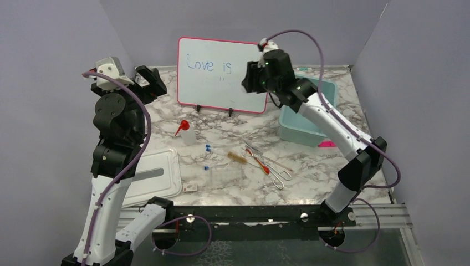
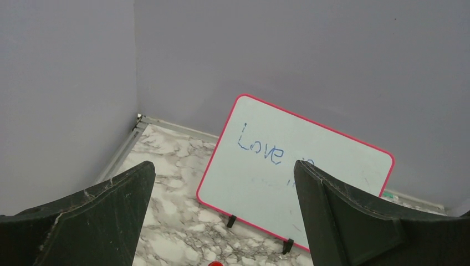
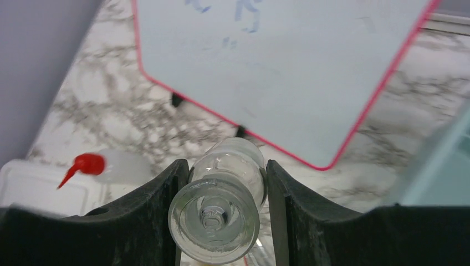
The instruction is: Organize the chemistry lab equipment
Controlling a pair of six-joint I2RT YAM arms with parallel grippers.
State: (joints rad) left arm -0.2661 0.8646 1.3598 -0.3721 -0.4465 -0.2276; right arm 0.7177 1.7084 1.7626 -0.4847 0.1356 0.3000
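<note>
My right gripper (image 3: 221, 191) is shut on a little glass beaker (image 3: 219, 208), held on its side with its base toward the camera, high in front of the whiteboard (image 1: 221, 75). In the top view this gripper (image 1: 248, 77) hangs by the board's right part. My left gripper (image 1: 151, 80) is raised at the back left, open and empty (image 2: 224, 219). On the table lie a squeeze bottle with a red nozzle (image 1: 185, 132), three blue-capped tubes (image 1: 208, 148), a clear rack (image 1: 227, 176), metal tongs (image 1: 278, 173), a red tool (image 1: 259, 162) and a brown-handled tool (image 1: 237, 158).
A teal bin (image 1: 310, 119) stands at the back right with a pink marker (image 1: 327, 144) by its near edge. A white tray (image 1: 158, 172) lies front left, a small white item (image 1: 190, 188) beside it. Grey walls close in the back and both sides.
</note>
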